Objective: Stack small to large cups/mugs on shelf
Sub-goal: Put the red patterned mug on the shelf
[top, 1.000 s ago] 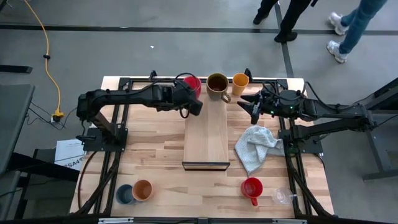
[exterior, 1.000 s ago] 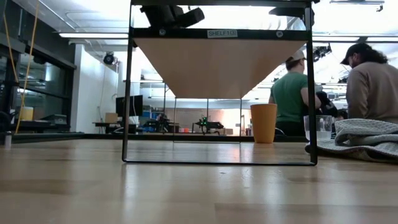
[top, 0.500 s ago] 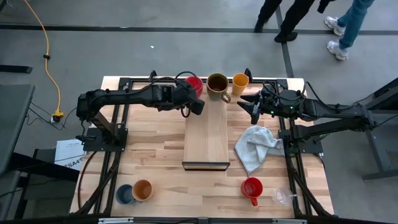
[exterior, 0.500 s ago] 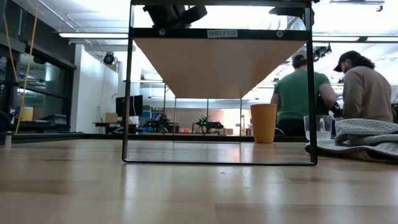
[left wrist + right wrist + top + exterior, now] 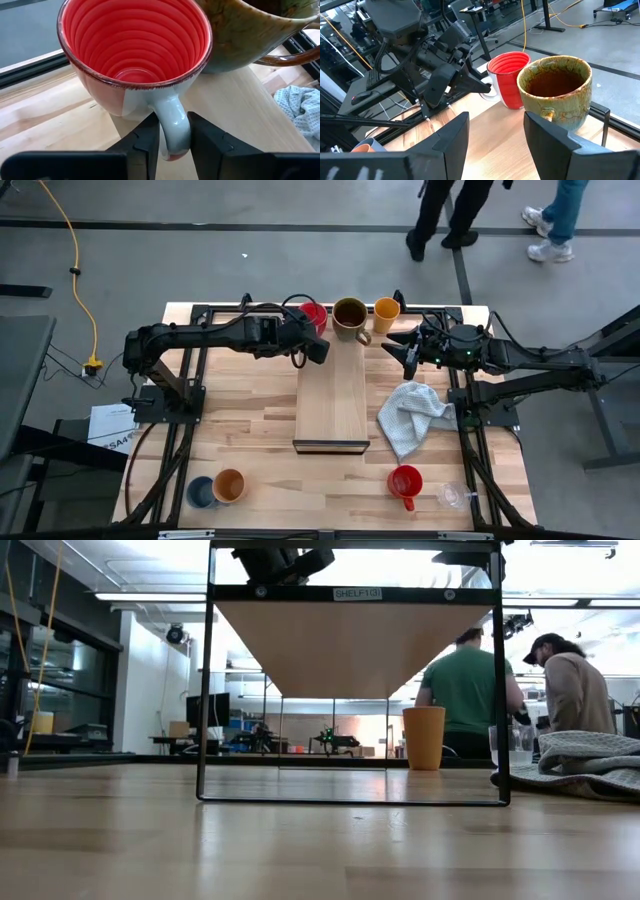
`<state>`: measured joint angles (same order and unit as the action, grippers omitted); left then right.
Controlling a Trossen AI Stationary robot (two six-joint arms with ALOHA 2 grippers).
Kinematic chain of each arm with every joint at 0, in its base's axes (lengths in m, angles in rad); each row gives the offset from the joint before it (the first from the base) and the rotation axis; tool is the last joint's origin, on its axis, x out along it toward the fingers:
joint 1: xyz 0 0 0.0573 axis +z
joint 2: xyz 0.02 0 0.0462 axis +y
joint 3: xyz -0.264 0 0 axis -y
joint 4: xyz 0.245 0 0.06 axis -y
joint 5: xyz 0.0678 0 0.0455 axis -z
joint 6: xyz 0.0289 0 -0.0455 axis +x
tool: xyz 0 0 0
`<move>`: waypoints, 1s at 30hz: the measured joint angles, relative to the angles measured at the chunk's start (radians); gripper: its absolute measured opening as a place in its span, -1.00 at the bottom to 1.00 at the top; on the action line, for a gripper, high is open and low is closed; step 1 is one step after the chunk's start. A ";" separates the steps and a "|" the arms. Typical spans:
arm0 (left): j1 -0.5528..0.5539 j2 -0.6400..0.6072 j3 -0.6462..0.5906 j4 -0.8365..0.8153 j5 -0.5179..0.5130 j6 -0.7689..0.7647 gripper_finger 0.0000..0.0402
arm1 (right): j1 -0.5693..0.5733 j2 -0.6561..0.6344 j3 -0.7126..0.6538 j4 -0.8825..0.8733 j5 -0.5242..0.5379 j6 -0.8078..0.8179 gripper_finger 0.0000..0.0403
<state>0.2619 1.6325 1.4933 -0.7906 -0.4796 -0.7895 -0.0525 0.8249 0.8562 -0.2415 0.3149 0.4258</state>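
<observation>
My left gripper [image 5: 318, 348] is shut on a red mug [image 5: 311, 315] at the far left corner of the shelf [image 5: 333, 395], a pale board on a black frame. The mug also shows in the right wrist view [image 5: 508, 79]. A large olive-brown mug [image 5: 350, 317] stands on its base on the shelf's far end, right beside the red mug. An orange cup [image 5: 386, 309] stands just right of it. My right gripper [image 5: 402, 352] is open and empty, right of the shelf's far end. My left gripper pinches the red mug's pale handle [image 5: 172, 125] between its two fingers [image 5: 147, 142], one on each side of the loop. The fingers come slanting down from the near left. The mug is upright with its mouth up; whether its base rests on the shelf I cannot tell.
A pale grey cloth [image 5: 413, 416] lies crumpled right of the shelf. A second red mug [image 5: 405, 482] and a clear glass [image 5: 452, 496] stand near the front right, a blue cup [image 5: 200, 492] and an orange cup [image 5: 230, 485] at the front left. People walk beyond the far edge [image 5: 440, 210].
</observation>
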 joint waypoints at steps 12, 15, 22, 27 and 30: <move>0.000 0.000 0.000 -0.005 0.003 -0.026 -0.34 | 0.000 0.000 0.000 0.000 0.000 0.000 -0.10; 0.000 0.000 0.000 -0.006 0.003 -0.026 -0.16 | 0.000 0.000 0.000 0.000 0.000 0.000 -0.10; 0.000 0.000 0.000 -0.005 0.039 -0.027 0.17 | 0.000 0.000 0.000 0.000 0.000 -0.001 -0.10; 0.000 0.000 0.000 -0.005 0.075 -0.031 0.30 | 0.000 0.000 0.000 0.000 0.000 -0.008 -0.10; 0.000 -0.014 -0.001 -0.013 0.092 -0.031 0.34 | 0.000 0.000 0.000 0.000 0.000 -0.008 -0.10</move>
<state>0.2615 1.6190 1.4921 -0.8038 -0.3875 -0.8204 -0.0525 0.8249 0.8558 -0.2417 0.3153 0.4175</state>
